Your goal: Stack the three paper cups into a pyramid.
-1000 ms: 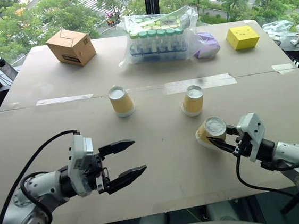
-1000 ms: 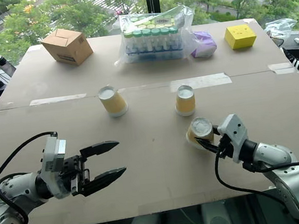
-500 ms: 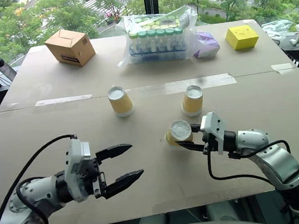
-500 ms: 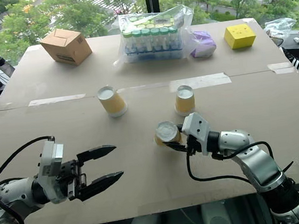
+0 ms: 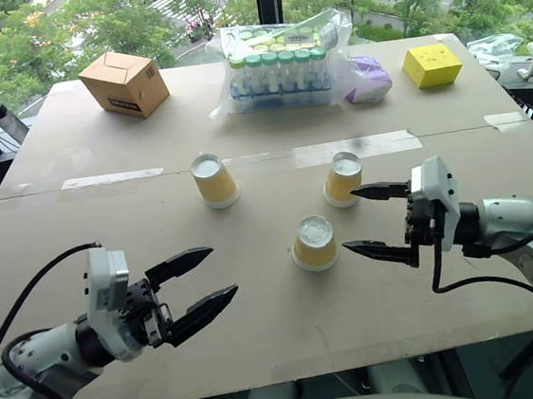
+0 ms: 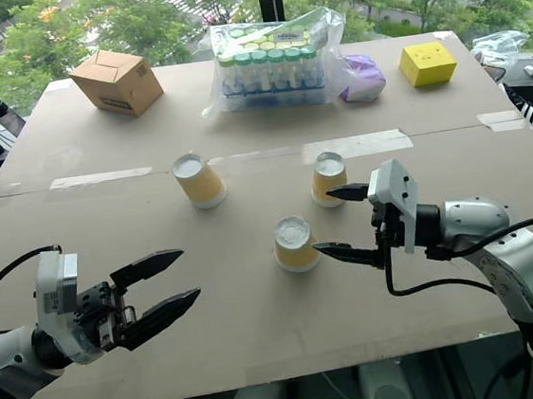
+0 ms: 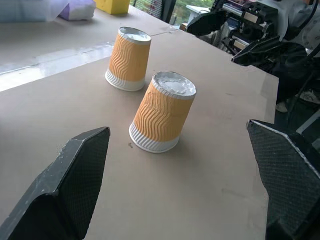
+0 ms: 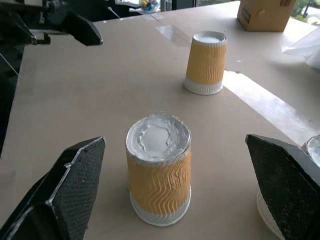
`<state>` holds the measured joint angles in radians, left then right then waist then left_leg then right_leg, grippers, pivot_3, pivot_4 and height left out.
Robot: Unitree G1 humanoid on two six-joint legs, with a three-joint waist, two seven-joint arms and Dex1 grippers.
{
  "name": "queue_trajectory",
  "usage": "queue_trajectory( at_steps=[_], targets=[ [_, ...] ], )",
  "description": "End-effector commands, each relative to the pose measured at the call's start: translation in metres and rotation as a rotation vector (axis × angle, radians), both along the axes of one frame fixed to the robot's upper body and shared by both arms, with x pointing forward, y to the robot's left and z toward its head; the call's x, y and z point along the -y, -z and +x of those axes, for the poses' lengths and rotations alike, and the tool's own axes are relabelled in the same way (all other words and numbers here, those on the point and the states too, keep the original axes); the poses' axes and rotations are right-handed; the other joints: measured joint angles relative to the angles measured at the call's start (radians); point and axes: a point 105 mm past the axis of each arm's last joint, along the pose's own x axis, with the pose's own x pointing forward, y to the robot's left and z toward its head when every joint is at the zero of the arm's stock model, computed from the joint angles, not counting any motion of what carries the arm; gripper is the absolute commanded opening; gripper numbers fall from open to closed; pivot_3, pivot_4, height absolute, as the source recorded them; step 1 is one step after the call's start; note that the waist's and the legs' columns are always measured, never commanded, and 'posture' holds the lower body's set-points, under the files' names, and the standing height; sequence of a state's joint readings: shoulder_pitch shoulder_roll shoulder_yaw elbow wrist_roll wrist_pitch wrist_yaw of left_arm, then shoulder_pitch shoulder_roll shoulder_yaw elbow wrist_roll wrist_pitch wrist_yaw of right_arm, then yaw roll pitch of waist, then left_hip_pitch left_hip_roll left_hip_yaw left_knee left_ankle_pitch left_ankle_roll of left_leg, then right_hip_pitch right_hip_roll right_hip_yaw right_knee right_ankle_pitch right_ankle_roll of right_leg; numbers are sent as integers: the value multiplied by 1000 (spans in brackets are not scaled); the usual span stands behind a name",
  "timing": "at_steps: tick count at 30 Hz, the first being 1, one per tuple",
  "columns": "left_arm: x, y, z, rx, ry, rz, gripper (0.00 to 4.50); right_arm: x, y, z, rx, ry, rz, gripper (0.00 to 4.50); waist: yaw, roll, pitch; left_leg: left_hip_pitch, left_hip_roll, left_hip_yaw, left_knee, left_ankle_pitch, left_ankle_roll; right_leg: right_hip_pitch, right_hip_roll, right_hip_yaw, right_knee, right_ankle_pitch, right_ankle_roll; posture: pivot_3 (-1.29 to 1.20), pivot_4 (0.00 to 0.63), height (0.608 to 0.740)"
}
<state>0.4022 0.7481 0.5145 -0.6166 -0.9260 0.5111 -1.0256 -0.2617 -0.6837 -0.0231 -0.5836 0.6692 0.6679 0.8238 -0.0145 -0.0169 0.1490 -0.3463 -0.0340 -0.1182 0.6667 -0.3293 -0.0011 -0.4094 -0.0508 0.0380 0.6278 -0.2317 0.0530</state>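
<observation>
**Three cups upside down on table, both grippers wide open and empty**

Left gripper (image 5: 195, 285) hovers over near-left part of the cardboard-covered table (image 5: 105, 207), fingers spread wide, nothing between them, pointing toward the middle. Brown cardboard box (image 5: 126, 83) at far left of table. Left cup (image 5: 215, 180) stands inverted, white base up, near the tape seam, well apart from the other two. Bag of green-capped bottles (image 5: 281, 64) at far centre. Middle cup (image 5: 314, 242) inverted, upright, nearer the robot than the others, free-standing just beside the right gripper's lower finger, not touched. Right cup (image 5: 343, 179) inverted by the tape strip, just behind the middle cup. Purple bag (image 5: 367, 80) beside bottles. Right gripper (image 5: 373, 218) fingers wide apart, holding nothing, pointing left at the middle cup; upper fingertip sits close by the right cup. Yellow box (image 5: 432, 66) far right.
</observation>
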Motion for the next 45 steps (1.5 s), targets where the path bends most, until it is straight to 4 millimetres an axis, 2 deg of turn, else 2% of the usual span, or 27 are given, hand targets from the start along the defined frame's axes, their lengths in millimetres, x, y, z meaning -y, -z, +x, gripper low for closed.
queue_trajectory(
  at_steps=[1, 7, 12, 18, 26, 28, 30, 32, 33, 36, 39, 41, 42, 45],
  targets=[
    [-3, -12, -1, 51, 32, 8, 4500, 10, -6, 30, 39, 164, 12, 4453, 0, 0, 0, 0, 0, 1, 0, 0, 0, 0, 1, 0, 0, 0, -1, 0, 150, 740],
    [0, -17, -3, 66, 53, 19, 4500, 5, 13, 74, 49, 293, -27, 4453, -1, 0, 0, 0, 0, 4, 1, 0, 0, 0, 1, 1, 0, 1, -1, 0, 150, 740],
    [-2, -21, -9, 85, 57, 37, 4500, 2, 16, 87, 22, 313, 6, 4453, -1, 0, 0, -1, 0, 3, -1, 0, 0, -3, 0, 3, 0, 1, -1, 0, 150, 740],
    [8, -33, -16, 135, 52, 48, 4500, 4, 24, 101, -11, 344, 6, 4453, 0, 0, 0, -1, 0, 2, -1, 0, 0, -3, -1, 2, 0, 1, -1, 0, 150, 740],
    [9, -35, -18, 140, 34, 48, 4500, 2, 27, 108, -16, 346, 20, 4453, -2, 1, 1, -1, 0, 3, -1, 0, 0, -3, 0, 2, 0, 1, -1, 0, 150, 740],
    [9, -33, -18, 137, 26, 45, 4500, 0, 28, 110, -17, 345, 20, 3951, -3, 1, 1, -1, 0, 3, -1, 0, 0, -3, 0, 3, 0, 1, -1, 0, 150, 740],
    [9, -33, -19, 134, 22, 43, 4500, -1, 28, 111, -15, 342, 25, 2965, -3, 1, 1, -1, 0, 3, -1, 0, 0, -3, 0, 3, 0, 1, -1, 0, 150, 740],
    [8, -32, -20, 132, 17, 43, 4500, -1, 25, 112, -8, 340, 36, 2484, -3, 1, 1, -1, 0, 3, -1, 0, 0, -3, 0, 2, 0, 1, -1, 0, 150, 740],
    [8, -32, -20, 131, 14, 42, 4500, -1, 24, 113, -6, 340, 41, 2484, -3, 1, 1, -1, 0, 3, -1, 0, 0, -3, 0, 2, 0, 1, -1, 0, 150, 740],
    [8, -31, -19, 131, 12, 41, 4500, 1, 18, 110, 14, 324, 44, 2484, -1, 1, 1, -1, 0, 3, -1, 0, 0, -3, 0, 2, 0, 1, -1, 0, 150, 740],
    [10, -32, -19, 137, 22, 40, 4500, 22, -2, 93, 54, 270, 52, 2484, 2, 3, 2, -1, 0, 3, -1, 0, 0, -3, 0, 2, 0, 1, -1, 0, 150, 740],
    [11, -32, -19, 144, 27, 44, 4500, 39, -8, 70, 53, 206, 20, 2484, 8, 4, 2, -2, -1, 1, -1, 0, 0, -3, -1, 1, -1, 1, -1, 0, 150, 740],
    [10, -32, -17, 146, 27, 45, 4500, 45, -7, 51, 31, 151, -11, 2484, 13, 4, 3, -3, -1, 1, -1, -1, 1, -3, -2, 0, -1, 1, -1, 0, 150, 740],
    [9, -30, -15, 150, 34, 51, 4500, 50, -1, 6, -51, 47, -64, 2484, 19, 3, 2, -4, -1, 0, -1, -3, 4, -2, -3, -1, -4, 1, -1, 0, 150, 740]
  ],
)
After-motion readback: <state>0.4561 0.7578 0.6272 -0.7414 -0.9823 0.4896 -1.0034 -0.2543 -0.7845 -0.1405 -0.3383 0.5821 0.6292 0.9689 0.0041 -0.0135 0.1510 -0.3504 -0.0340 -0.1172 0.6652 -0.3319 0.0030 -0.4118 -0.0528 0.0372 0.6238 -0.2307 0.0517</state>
